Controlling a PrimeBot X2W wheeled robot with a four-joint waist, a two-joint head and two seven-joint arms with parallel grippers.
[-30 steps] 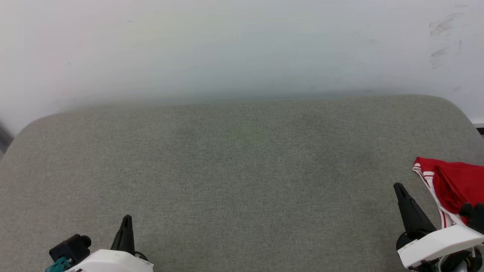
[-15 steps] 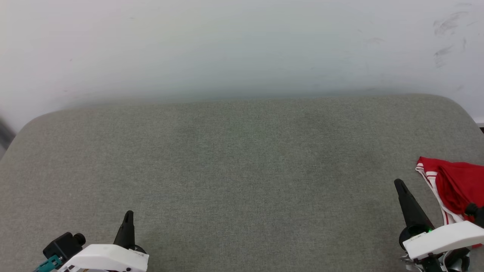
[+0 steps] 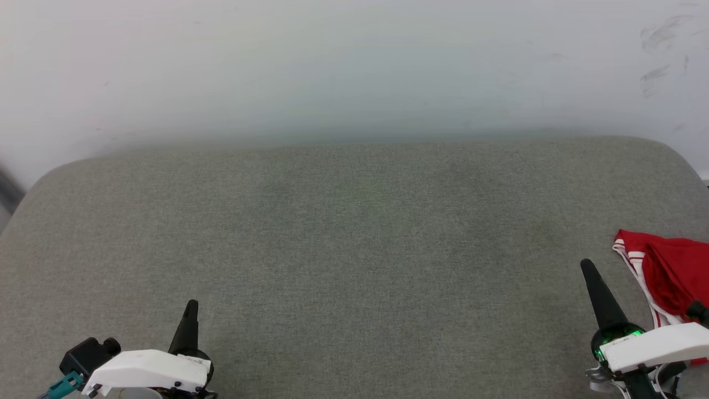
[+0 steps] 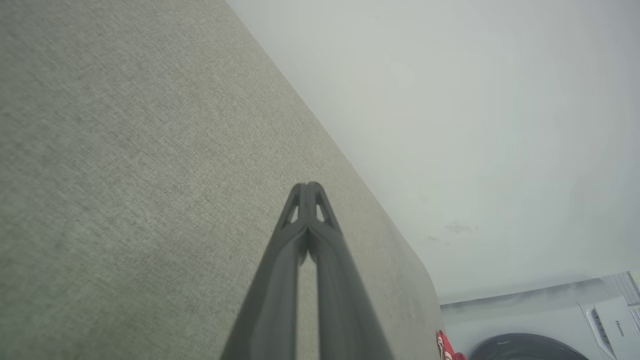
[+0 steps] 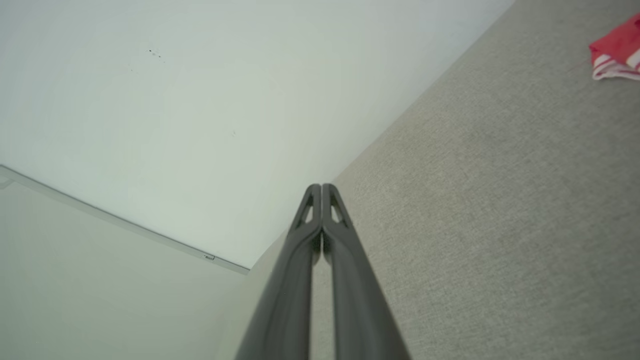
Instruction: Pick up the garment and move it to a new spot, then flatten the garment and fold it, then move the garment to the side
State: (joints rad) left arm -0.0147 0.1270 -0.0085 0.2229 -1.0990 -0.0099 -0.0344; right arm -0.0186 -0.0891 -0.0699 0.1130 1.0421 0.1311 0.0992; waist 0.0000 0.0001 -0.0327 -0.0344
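Running off view, garment [image 3: 676, 271], partly behind right claw [image 3: 586, 267]

Left gripper [image 3: 189, 324]: long black tapered fingers [image 4: 280, 290], cut-out tips. Left shell [image 3: 149, 370]: white, dark screws. Black block [image 3: 88, 354]; teal plug [image 3: 62, 384]. Right gripper [image 3: 597, 285]: same fingers. Right shell [image 3: 656, 344]: white, green light [image 3: 612, 335].
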